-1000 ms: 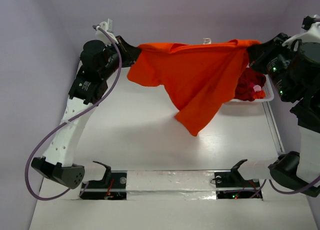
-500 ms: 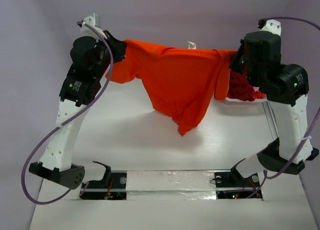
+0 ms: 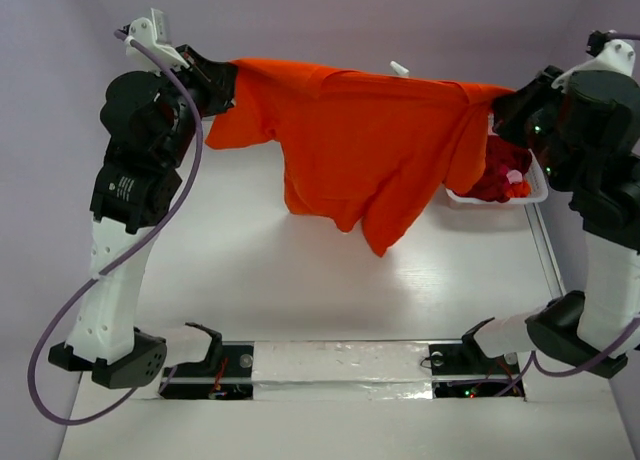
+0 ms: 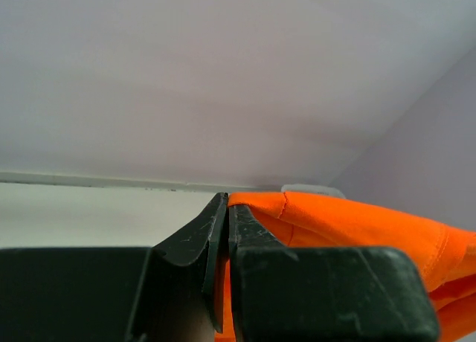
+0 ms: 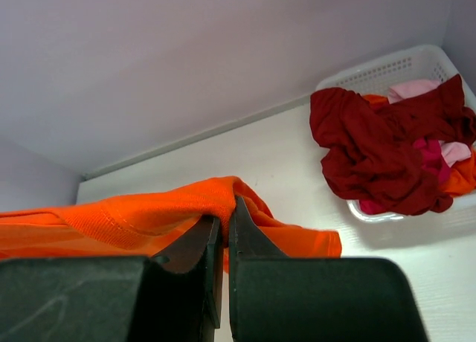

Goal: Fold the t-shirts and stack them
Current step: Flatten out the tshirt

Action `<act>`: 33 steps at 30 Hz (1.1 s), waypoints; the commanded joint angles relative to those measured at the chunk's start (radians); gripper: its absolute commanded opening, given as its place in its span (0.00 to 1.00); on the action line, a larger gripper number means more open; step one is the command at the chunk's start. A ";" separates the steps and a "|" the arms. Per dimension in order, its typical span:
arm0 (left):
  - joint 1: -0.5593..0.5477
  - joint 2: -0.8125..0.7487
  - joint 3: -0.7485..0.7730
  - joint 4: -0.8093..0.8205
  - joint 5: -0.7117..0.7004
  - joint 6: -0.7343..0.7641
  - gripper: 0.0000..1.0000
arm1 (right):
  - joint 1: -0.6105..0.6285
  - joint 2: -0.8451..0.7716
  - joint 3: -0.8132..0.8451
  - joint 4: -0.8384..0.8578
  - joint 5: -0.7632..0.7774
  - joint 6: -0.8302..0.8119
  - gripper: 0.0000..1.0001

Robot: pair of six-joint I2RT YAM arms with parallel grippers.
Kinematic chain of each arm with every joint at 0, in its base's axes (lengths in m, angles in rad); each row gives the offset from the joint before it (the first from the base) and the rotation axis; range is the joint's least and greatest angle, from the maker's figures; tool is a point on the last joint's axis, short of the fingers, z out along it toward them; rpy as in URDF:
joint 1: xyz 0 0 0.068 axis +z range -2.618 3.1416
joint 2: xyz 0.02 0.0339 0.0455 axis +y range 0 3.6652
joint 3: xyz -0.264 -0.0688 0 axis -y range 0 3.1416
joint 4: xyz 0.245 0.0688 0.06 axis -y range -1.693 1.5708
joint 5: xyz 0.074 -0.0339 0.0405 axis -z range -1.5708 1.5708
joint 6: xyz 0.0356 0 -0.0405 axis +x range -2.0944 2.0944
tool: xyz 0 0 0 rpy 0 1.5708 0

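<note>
While both grippers clamp its upper edge, the orange shirt hangs spread above the table

As the two arms stand raised at the far side of the table point(image 3: 250, 270), the bright orange shirt point(image 3: 370, 140) stretches between them like washing on a line. The left gripper point(image 3: 212, 80) is clenched on the shirt's left end, next to a sleeve that droops below it. In the left wrist view the two dark fingers are pressed together with a fold of orange cloth caught between their tips. The right gripper point(image 3: 500, 105) is likewise clamped on the right end of the shirt, and its wrist view shows the fingers closed on a ridge of the orange cloth.

Between the two grips the upper edge runs almost level, with a small white tag point(image 3: 400, 68) sticking up near its middle. The body of the shirt hangs down unevenly: the lowest corner dangles right of centre, above the table, and whether it touches the surface I cannot tell.

At the far right of the table sits a white basket point(image 3: 535, 195), just beside the right end of the hanging shirt. A crumpled dark red shirt point(image 5: 372, 156) lies in it, on top of some pink cloth point(image 5: 413, 89)
</note>
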 commanded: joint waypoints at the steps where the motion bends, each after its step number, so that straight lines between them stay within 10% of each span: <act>1: 0.010 -0.077 -0.007 0.050 -0.086 0.040 0.00 | -0.020 -0.076 0.001 0.046 0.084 -0.032 0.00; 23: 0.010 -0.600 -0.512 0.107 -0.119 -0.102 0.00 | -0.020 -0.623 -0.559 0.092 -0.097 0.020 0.00; 33: 0.010 -0.606 -0.462 -0.086 -0.179 -0.072 0.00 | -0.020 -0.648 -0.575 -0.020 -0.224 -0.071 0.00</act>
